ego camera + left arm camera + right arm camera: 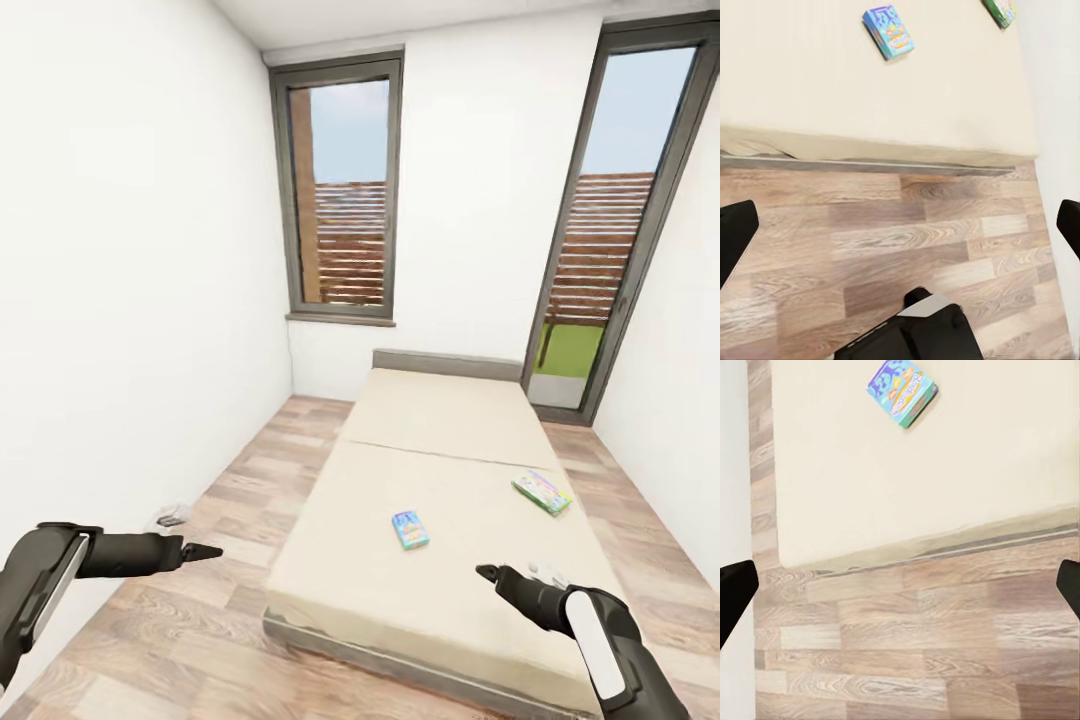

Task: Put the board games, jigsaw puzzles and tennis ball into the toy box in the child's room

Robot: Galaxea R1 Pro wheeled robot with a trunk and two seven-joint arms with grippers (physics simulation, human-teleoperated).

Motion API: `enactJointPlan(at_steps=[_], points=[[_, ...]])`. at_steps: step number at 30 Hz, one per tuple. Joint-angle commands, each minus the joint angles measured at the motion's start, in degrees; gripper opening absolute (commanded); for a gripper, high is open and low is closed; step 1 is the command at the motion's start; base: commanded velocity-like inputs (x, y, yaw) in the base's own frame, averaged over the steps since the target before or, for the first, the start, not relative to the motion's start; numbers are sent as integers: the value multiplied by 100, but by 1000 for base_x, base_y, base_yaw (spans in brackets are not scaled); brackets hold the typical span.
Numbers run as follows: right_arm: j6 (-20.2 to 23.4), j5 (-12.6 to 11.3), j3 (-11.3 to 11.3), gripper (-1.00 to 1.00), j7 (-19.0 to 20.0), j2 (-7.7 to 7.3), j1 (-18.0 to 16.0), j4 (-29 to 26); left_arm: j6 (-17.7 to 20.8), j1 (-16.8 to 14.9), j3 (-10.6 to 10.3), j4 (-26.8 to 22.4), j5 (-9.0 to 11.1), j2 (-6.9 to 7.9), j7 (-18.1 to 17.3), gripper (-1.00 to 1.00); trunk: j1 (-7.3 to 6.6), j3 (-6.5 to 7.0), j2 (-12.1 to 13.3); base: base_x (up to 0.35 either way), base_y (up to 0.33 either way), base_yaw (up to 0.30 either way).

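At the far left of the head view, the left gripper (205,551) hangs over the wood floor (215,620) beside the white wall (120,300), its dark fingers drawn to a point there. In the left wrist view its fingertips (736,232) stand at opposite edges, well apart, with nothing between them — released and empty. The small grey shape by the left gripper is part of the robot's own arm.

In the middle stands the bed (440,470), cream mattress on a grey frame, running away toward a grey-framed window (340,190). Two board games lie flat on the mattress: a blue game box (410,530) near the middle of the bed's near half, and a green-edged game box (542,492) farther back, close to the bed's right edge. The two are well apart.

To the right, the right gripper (488,574) hovers over the mattress's near right part, short of the blue game box and not touching it. The right wrist view shows its fingertips (736,594) wide apart — released, holding nothing. Behind, a tall glass door (620,220) shows a slatted fence and grass outside.
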Motion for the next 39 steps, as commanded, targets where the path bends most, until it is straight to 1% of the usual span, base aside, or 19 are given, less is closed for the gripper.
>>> enactJointPlan(at_steps=[1,14,24,31,39], points=[[29,1,-9,100,8,3,-4,3,44,1,7,1,-1,9,-22,100,3,-3,-4,33,322,-279],[28,1,-5,100,8,5,-4,23,44,2,7,1,-1,48,-22,100,3,-3,-4,40,323,-279],[-108,2,-1,100,8,5,-4,24,44,3,7,0,-1,50,-22,100,3,-3,-4,165,299,-279],[-141,17,0,100,8,5,-4,24,42,3,7,2,-1,45,-22,100,3,-3,-4,180,110,-255],[-147,19,0,100,8,6,-4,24,36,4,6,3,-1,42,-8,100,3,-3,-4,51,10,-76]])
